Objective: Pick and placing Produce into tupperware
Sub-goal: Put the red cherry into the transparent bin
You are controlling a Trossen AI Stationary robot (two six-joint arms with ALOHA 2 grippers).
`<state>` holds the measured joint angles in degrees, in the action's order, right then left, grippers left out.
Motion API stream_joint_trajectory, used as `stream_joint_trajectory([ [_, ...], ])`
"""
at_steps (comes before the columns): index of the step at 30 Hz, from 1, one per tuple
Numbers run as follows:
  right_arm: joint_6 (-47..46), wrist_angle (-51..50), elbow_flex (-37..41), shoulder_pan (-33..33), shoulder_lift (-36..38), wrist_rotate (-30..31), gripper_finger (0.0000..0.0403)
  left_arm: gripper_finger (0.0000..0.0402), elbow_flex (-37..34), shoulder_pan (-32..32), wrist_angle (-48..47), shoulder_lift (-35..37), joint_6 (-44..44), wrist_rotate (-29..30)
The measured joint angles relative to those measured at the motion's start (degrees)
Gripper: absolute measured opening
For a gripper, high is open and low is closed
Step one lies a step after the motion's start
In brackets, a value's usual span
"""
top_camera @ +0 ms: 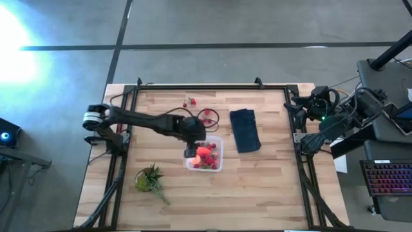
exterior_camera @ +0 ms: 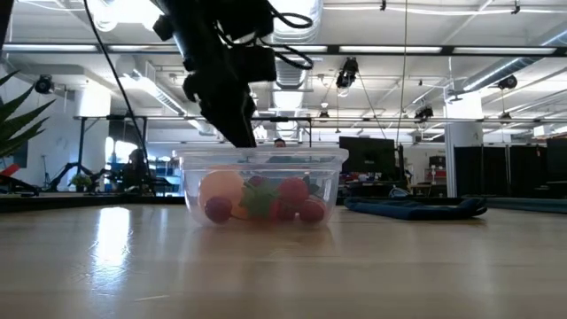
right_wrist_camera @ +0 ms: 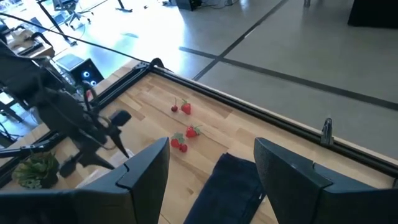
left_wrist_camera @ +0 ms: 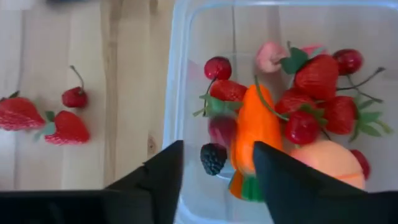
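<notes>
The clear tupperware (top_camera: 219,164) stands on the table's middle. It holds several red strawberries, cherries, a dark berry, an elongated orange piece (left_wrist_camera: 254,124) and a peach ball (left_wrist_camera: 329,158). My left gripper (left_wrist_camera: 217,168) is open and hangs over the box's left part, fingers pointing down (exterior_camera: 241,131), touching nothing that shows. A few loose berries lie on the wood beyond the box (left_wrist_camera: 67,127), nearer the far edge (top_camera: 190,101). My right gripper (right_wrist_camera: 211,168) is open and waits at the table's right edge (top_camera: 302,111).
A navy folded cloth (top_camera: 244,130) lies right of the box. A green leafy bunch (top_camera: 149,179) sits near the near-left corner. The dark frame rails (top_camera: 193,87) run along the table's edges. Bare wood lies near the near edge (top_camera: 257,200).
</notes>
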<state>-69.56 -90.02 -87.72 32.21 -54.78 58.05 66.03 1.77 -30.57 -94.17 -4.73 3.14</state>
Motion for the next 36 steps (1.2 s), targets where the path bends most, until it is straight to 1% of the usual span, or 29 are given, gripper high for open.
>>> stream_joint_trajectory([
  [3, 0.05, 0.00, 0.00, 0.00, 0.01, -0.22, 0.0226, 0.0213, 1.73, -0.36, -1.37, -1.41, -0.05, -0.03],
  [5, 0.26, 0.02, 0.00, 0.00, 0.22, -1.10, 0.0226, 0.0230, 3.56, -0.38, -2.77, -1.32, -0.02, 0.07],
  [7, 0.81, 0.02, 0.00, 0.00, 0.44, -1.54, 0.0226, 0.0238, 5.78, 0.05, -4.19, -0.67, 0.87, 1.35],
  [9, 1.80, 0.02, 0.00, 0.00, 0.78, -1.52, 0.0226, 0.0241, 9.15, 1.29, -5.66, -0.15, 3.81, 3.02],
  [11, 2.57, 0.00, 0.00, 0.00, 1.15, -1.46, 0.0226, 0.0241, 12.67, 3.49, -6.91, 0.42, 9.00, 3.33],
  [13, 3.00, 0.01, 0.00, 0.00, 1.54, -1.07, 0.0226, 0.0242, 15.85, 6.35, -7.06, 0.57, 17.03, 3.45],
  [16, 3.14, 0.02, 0.00, 0.00, 2.16, -1.01, 0.0226, 0.0242, 17.96, 11.82, -7.82, 0.50, 29.86, 2.64],
  [18, 3.84, 0.00, 0.00, 0.00, 2.40, -0.21, 0.0226, 0.0242, 18.29, 14.93, -8.19, 0.33, 34.33, 0.62],
  [22, 5.94, 0.00, 0.00, -0.02, 2.84, 2.66, 0.0226, 0.0242, 20.01, 17.62, -17.28, 0.33, 32.65, -5.07],
  [25, 6.19, 0.00, 0.00, 0.00, 3.20, 2.81, 0.0226, 0.0242, 20.71, 18.74, -23.68, 0.33, 32.77, -4.89],
  [28, 5.99, 0.00, 0.00, 0.00, 3.49, 2.99, 0.0226, 0.0242, 20.69, 21.98, -23.00, 0.20, 34.33, -4.18],
  [31, 5.92, 0.00, 0.00, 0.00, 3.76, 3.36, 0.0226, 0.0242, 20.69, 26.38, -21.35, -0.09, 34.00, -4.53],
  [32, 5.88, 0.00, 0.00, 0.00, 3.76, 3.34, 0.0226, 0.0242, 20.68, 27.82, -21.38, -0.29, 32.03, -4.81],
  [36, 4.47, 0.01, 0.00, 0.00, 3.82, 3.36, 0.0226, 0.0242, 20.62, 32.01, -20.81, -1.85, 16.52, -5.84],
])
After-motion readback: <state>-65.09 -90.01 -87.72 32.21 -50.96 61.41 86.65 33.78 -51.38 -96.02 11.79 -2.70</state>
